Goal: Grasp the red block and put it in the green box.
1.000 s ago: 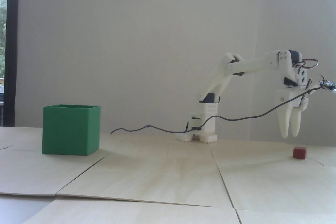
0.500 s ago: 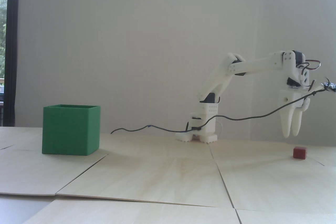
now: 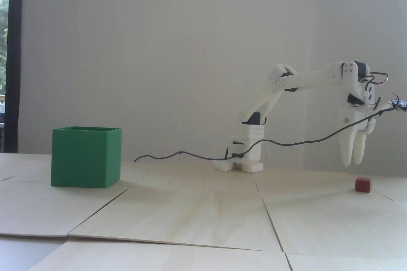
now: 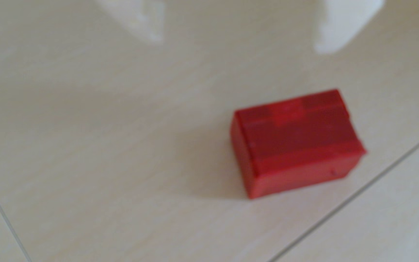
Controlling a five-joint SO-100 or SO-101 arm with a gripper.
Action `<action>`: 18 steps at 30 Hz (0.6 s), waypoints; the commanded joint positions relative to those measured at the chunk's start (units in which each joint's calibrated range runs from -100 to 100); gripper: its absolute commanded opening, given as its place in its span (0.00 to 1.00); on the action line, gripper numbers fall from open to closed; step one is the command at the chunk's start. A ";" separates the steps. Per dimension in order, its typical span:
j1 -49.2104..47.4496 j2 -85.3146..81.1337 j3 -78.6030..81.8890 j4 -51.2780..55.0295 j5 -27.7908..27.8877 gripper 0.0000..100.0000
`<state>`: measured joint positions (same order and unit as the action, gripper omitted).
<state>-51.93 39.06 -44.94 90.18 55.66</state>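
On the table, one red block (image 3: 362,184), one green box (image 3: 86,160)

From my fixed view, the green box (image 3: 86,157) sits far left on the counter (image 3: 190,217); the arm base (image 3: 246,153) stands behind, right of centre. The red block (image 3: 362,184) lies far right on the counter, the hand (image 3: 352,163) just above it, not touching.

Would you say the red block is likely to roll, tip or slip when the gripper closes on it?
The red block has flat faces and sits squat on the table, so it probably won't roll or tip. Its faces look smooth, so it might slip. Being small, it is likely light and may skid if nudged.
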 commanded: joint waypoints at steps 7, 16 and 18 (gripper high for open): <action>-0.62 1.64 2.00 0.88 0.61 0.21; -0.54 1.40 1.73 0.96 1.44 0.21; -0.06 1.33 1.73 0.96 2.22 0.21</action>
<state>-51.93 42.55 -42.52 90.93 55.72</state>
